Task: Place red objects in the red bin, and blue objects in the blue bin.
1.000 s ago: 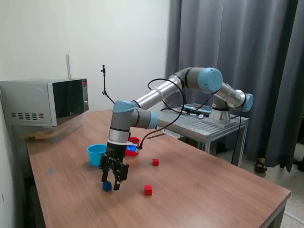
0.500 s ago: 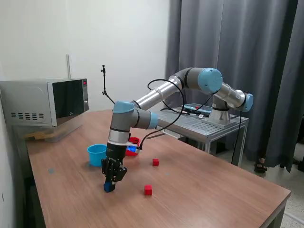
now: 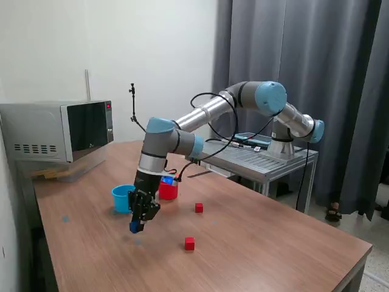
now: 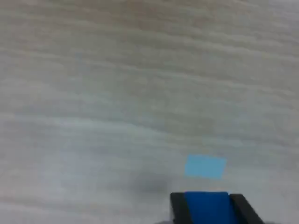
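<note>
Dark blue cube (image 3: 135, 227) clamped between the two black fingers of the gripper (image 3: 136, 226), jaws closed to the cube's width; cube off the table, hanging above bare wood. Wrist view confirms: blue block (image 4: 207, 206) pinched between dark fingers (image 4: 177, 207), blurred wood grain beyond, with a small pale blue patch (image 4: 205, 166) on the surface near the cube. Light blue cup (image 3: 123, 198) upright on the table (image 3: 273, 237), just behind the gripper and toward the exterior view's left. Red cup (image 3: 168, 190) upright beside it, toward the exterior view's right, partly behind the arm's wrist (image 3: 150, 173). Two red cubes lie on the table, well apart from both cups: one (image 3: 199, 208) farther back, one (image 3: 189, 244) nearer the camera. Second blue cube not made out. Microwave (image 3: 58, 131) at the table's far corner on the exterior view's left.
</note>
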